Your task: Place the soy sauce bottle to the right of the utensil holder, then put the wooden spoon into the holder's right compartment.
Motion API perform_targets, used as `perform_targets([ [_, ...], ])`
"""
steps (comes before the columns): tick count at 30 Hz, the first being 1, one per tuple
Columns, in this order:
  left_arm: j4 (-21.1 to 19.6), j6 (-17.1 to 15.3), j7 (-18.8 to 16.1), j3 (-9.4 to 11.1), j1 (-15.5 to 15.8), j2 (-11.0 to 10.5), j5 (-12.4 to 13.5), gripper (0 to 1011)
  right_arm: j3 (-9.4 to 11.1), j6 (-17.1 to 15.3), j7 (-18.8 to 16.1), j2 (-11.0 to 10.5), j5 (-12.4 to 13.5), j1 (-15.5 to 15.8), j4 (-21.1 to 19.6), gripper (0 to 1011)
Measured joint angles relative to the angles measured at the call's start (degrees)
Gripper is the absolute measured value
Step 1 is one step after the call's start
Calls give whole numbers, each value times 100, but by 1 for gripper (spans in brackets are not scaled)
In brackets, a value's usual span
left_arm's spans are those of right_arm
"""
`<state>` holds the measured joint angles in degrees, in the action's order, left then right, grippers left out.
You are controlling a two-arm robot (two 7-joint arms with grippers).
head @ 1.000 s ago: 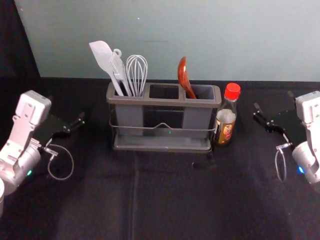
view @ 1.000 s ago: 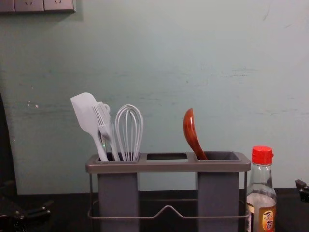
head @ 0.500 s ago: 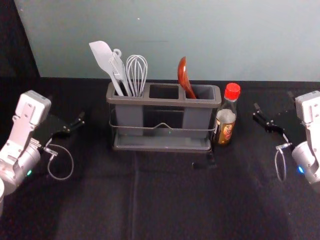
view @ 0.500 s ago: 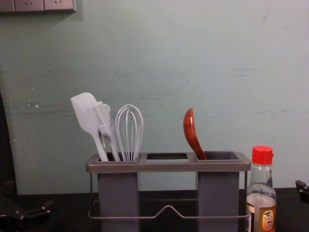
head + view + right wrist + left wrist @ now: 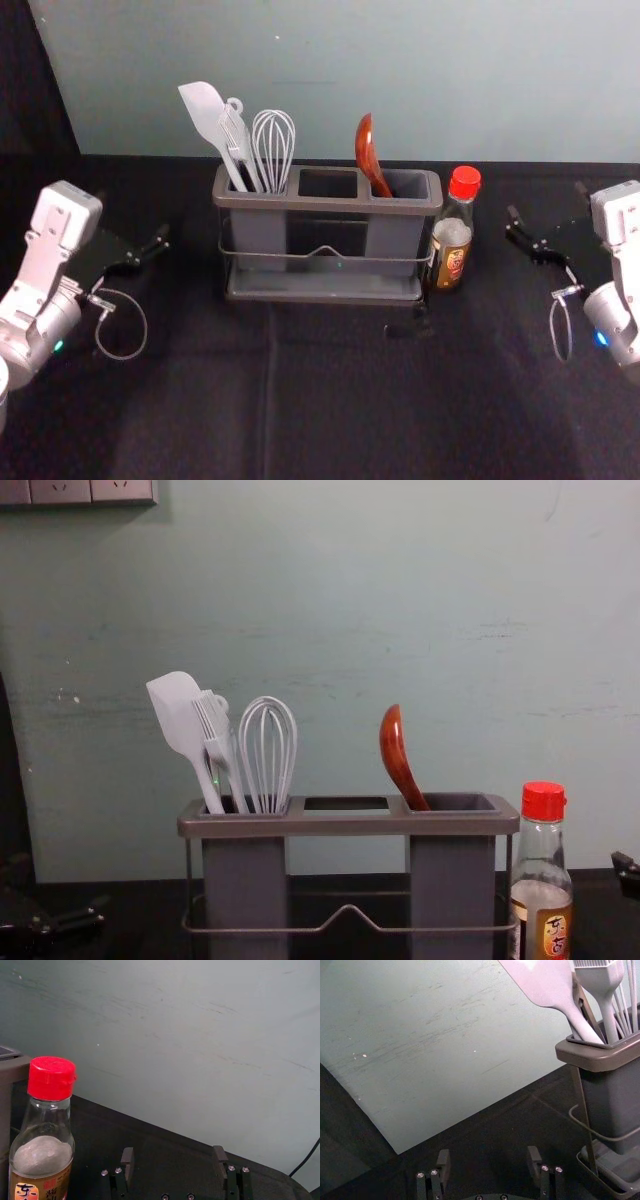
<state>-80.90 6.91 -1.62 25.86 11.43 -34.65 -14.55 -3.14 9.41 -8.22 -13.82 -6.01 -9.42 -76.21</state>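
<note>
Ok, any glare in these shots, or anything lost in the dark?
Left wrist view: a pale highlight on the spatula, and the left end effector nearly blends into the black cloth; head view: a blue light glows on the right arm.

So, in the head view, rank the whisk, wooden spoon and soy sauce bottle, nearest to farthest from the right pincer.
1. Soy sauce bottle, just right of the holder.
2. Wooden spoon, in the holder's right compartment.
3. Whisk, in the holder's left compartment.
</note>
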Motion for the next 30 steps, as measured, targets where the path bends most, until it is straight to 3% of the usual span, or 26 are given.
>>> perform_targets([
  [30, 0, 0, 0, 0, 0, 0, 0, 1005, 0, -5, -6, 0, 0, 0, 0, 1002],
])
